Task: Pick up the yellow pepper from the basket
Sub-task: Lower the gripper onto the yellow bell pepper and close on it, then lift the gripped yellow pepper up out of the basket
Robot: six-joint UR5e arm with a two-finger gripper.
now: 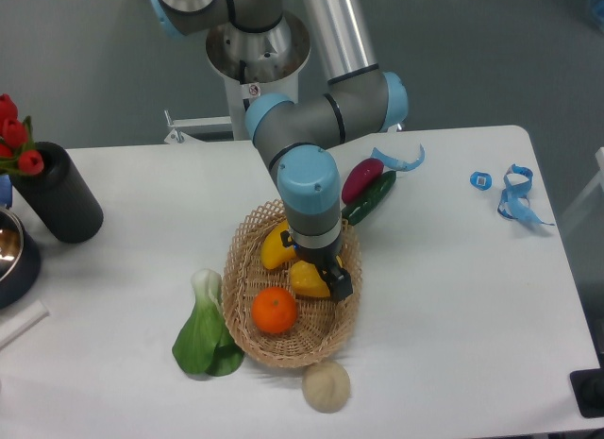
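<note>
The yellow pepper (pixel 304 282) lies in the middle of the wicker basket (pixel 283 350), partly covered from above by my wrist. My gripper (pixel 319 273) hangs straight down over it. One black finger (pixel 339 284) shows low at the pepper's right side, standing off from the wrist's centre line; the other finger shows at the wrist's left side. The fingers look spread around the pepper, and no squeeze on it shows.
In the basket also lie an elongated yellow fruit (pixel 272 250) and an orange (pixel 274 310). A bok choy (pixel 204 328) and a beige lump (pixel 327 385) lie beside the basket. A purple and a green vegetable (pixel 366 186) lie behind. A black vase (pixel 58 193) stands left.
</note>
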